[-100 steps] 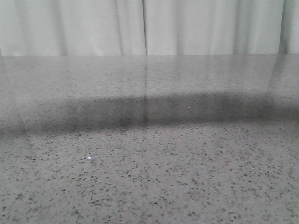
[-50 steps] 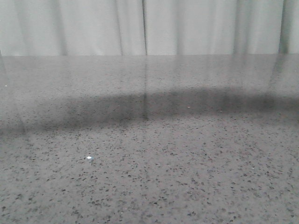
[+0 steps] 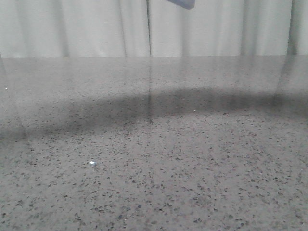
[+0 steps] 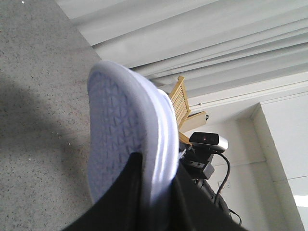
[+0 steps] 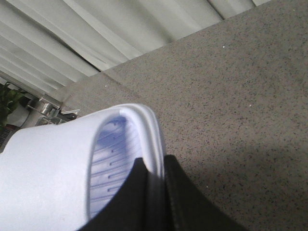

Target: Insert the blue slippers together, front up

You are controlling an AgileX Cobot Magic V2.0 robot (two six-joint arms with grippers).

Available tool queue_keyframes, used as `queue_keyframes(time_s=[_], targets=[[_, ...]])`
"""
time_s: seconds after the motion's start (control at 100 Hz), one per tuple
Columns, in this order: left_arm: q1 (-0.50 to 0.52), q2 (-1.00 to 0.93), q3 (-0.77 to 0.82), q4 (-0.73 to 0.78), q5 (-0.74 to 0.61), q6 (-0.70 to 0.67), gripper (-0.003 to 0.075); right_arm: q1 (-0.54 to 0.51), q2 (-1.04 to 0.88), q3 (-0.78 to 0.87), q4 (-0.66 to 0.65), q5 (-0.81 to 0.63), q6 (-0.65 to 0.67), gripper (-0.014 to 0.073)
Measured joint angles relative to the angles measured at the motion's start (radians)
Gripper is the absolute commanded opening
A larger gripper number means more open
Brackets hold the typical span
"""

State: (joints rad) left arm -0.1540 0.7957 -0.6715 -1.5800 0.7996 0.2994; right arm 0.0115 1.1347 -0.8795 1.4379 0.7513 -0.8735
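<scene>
My left gripper (image 4: pixel 156 166) is shut on the thick sole edge of one pale blue slipper (image 4: pixel 120 130); its patterned underside faces the camera and it is held off the speckled table (image 4: pixel 38 96). My right gripper (image 5: pixel 155 166) is shut on the side rim of the other blue slipper (image 5: pixel 53 173), whose ribbed footbed and wide strap show. In the front view only a small blue corner of a slipper (image 3: pixel 182 3) pokes in at the top edge; neither gripper shows there.
The grey speckled tabletop (image 3: pixel 154 159) fills the front view, with a white curtain (image 3: pixel 96 26) behind it. In the left wrist view a wooden slatted object (image 4: pixel 182 98) and a webcam on a mount (image 4: pixel 208 142) are beyond the slipper.
A blue slipper corner has come into the top edge of the front view. The broad shadow on the table has shifted slightly.
</scene>
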Motion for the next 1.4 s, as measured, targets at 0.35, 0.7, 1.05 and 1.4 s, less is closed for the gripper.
queue_keyframes(time_s=[0.35, 0.7, 1.05, 1.4], targets=[[-0.058, 0.042, -0.002, -0.019, -0.02, 0.028, 0.0027, -0.006, 0.008, 0.0, 0.038, 0.052, -0.1, -0.0107], [-0.08, 0.084, -0.002, -0.026, -0.04, 0.096, 0.0027, -0.013, 0.009, 0.0, 0.038, 0.065, -0.128, -0.0105], [-0.088, 0.093, -0.002, 0.002, -0.087, 0.104, 0.0026, -0.007, 0.009, 0.0, 0.019, 0.051, -0.129, 0.0468], [-0.094, 0.147, -0.002, 0.049, -0.109, 0.1, 0.0026, -0.002, -0.091, 0.0, 0.054, -0.054, -0.129, 0.0622]])
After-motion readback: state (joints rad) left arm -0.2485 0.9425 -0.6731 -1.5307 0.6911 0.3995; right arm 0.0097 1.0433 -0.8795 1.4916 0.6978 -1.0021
